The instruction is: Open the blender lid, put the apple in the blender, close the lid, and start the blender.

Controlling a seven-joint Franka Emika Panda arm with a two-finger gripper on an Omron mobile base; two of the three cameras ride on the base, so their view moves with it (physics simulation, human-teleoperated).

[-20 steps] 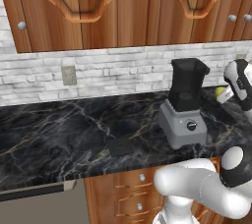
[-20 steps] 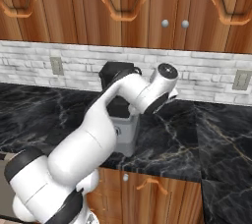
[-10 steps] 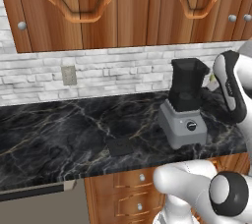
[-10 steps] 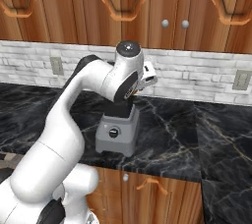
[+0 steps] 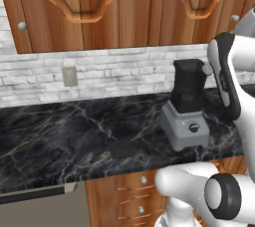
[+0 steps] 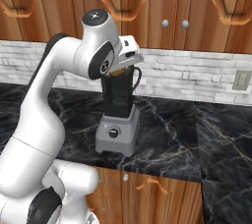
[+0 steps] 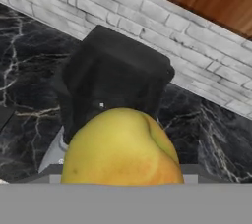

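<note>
1. Change: over the last second the arm has swung in from the side of the blender (image 6: 118,120) and now carries its hand above the jar; the counter things have not shifted.
2. Gripper (image 6: 118,72): closed around the apple (image 7: 122,148), a yellow fruit with an orange blush that sits right against the hand camera.
3. Blender: directly beneath and slightly ahead of the gripper, jar mouth uncovered, dark inside.
4. Blender lid (image 5: 121,148): flat on the counter (image 5: 60,131), well apart from the gripper, on the far side of the base from the arm.
5. Risk: judged, the apple looks about half as wide as the jar mouth; released off-centre it could catch the rim and roll off onto the counter.
6. Risk: a low wrist could nudge the jar.
7. Markings: no brand, label or legible writing; the round knob (image 6: 113,132) has a white mark.
</note>
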